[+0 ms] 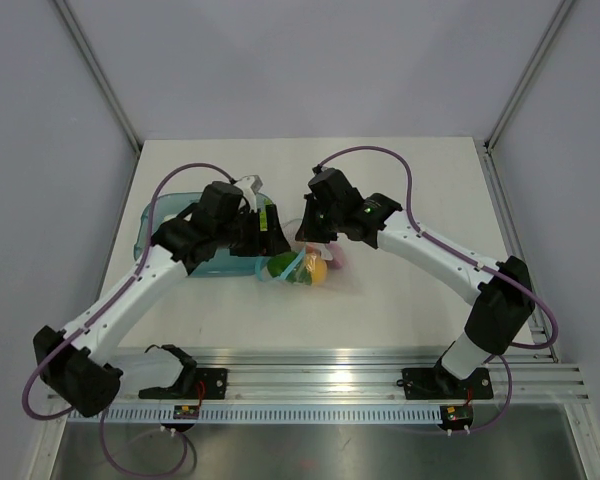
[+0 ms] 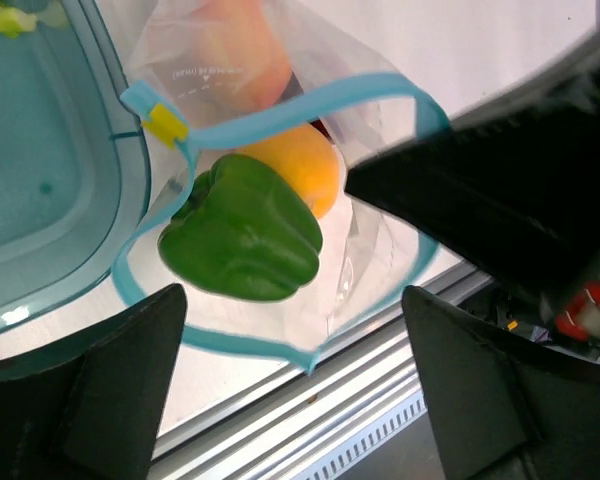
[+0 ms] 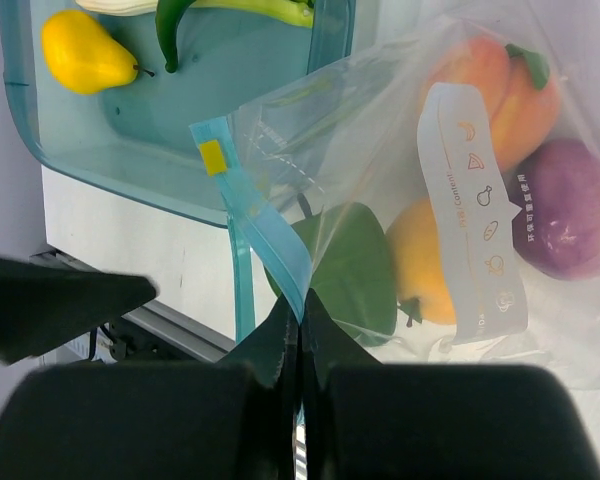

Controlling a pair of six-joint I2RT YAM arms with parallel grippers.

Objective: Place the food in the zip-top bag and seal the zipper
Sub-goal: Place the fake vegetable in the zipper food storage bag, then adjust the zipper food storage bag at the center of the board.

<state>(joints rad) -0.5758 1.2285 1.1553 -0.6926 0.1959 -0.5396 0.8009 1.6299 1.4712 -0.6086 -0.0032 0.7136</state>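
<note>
The clear zip-top bag (image 1: 302,268) lies right of the teal tray with its mouth open. The light-blue zipper (image 2: 280,115) forms a loop around a green pepper (image 2: 242,240) and an orange fruit (image 2: 302,172). In the right wrist view the bag (image 3: 380,130) also holds a purple piece (image 3: 565,220) and an orange-peach piece (image 3: 490,85). My right gripper (image 3: 300,318) is shut on the zipper strip (image 3: 270,240), holding that edge up. My left gripper (image 2: 295,400) is open and empty just above the bag's mouth. Both grippers, left (image 1: 268,240) and right (image 1: 312,238), meet over the bag.
The teal tray (image 3: 100,165) holds a yellow pear (image 3: 80,55) and long green stalks (image 3: 230,10); it also shows in the top view (image 1: 175,235). A small yellow tab (image 2: 165,122) sits on the zipper's end. The metal rail (image 1: 320,365) runs along the table's near edge.
</note>
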